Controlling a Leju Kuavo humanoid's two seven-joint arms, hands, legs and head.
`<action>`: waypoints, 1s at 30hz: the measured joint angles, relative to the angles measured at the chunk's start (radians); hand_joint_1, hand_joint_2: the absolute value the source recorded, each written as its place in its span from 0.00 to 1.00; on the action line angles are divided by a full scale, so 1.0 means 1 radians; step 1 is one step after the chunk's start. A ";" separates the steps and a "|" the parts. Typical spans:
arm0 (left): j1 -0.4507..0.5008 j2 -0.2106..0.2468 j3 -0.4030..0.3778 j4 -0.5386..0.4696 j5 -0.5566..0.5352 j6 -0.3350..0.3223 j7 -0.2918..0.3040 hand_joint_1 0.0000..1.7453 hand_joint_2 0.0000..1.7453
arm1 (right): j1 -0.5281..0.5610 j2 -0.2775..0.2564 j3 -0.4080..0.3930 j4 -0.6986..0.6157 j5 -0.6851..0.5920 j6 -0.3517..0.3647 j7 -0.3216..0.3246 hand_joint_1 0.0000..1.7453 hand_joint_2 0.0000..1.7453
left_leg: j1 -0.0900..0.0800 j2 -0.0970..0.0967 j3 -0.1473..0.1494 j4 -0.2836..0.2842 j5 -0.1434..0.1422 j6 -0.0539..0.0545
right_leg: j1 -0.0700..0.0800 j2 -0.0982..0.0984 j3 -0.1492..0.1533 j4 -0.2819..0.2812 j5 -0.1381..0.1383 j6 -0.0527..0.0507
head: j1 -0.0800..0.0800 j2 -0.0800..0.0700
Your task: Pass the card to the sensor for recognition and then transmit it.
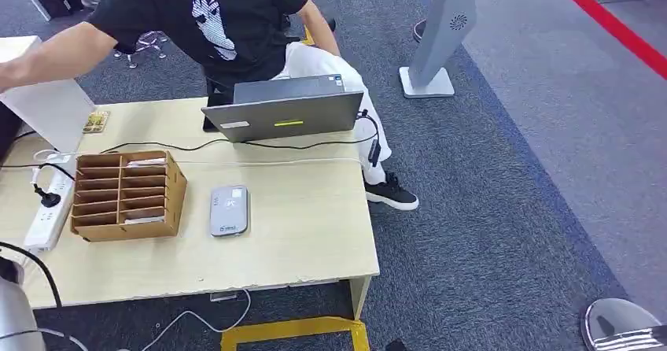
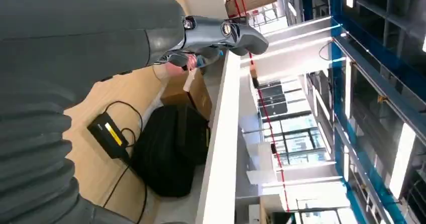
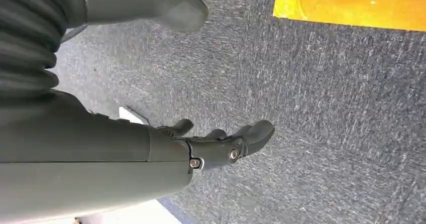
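While the wooden table (image 1: 299,233) stands on grey carpet (image 1: 511,209), right hand (image 3: 221,146) fingers (image 3: 256,131) hang loosely spread, seemingly empty.

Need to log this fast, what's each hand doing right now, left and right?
Left hand: fingers curled, something pinkish sits by them; cannot tell whether it holds anything.
Right hand: open, holding nothing, above the carpet.

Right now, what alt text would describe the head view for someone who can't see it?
A wooden table holds a grey card sensor beside a wooden slotted card rack. Behind them a grey laptop stands open, and a person in a black T-shirt leans over the far edge.
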 joint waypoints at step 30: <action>-0.114 0.030 -0.001 0.182 -0.005 0.011 0.033 1.00 1.00 | -0.009 0.000 0.000 -0.003 0.033 0.001 -0.002 0.00 1.00 | 0.000 0.002 -0.001 0.000 0.000 0.000 | 0.000 0.002 -0.001 0.001 0.001 0.000 | 0.000 0.000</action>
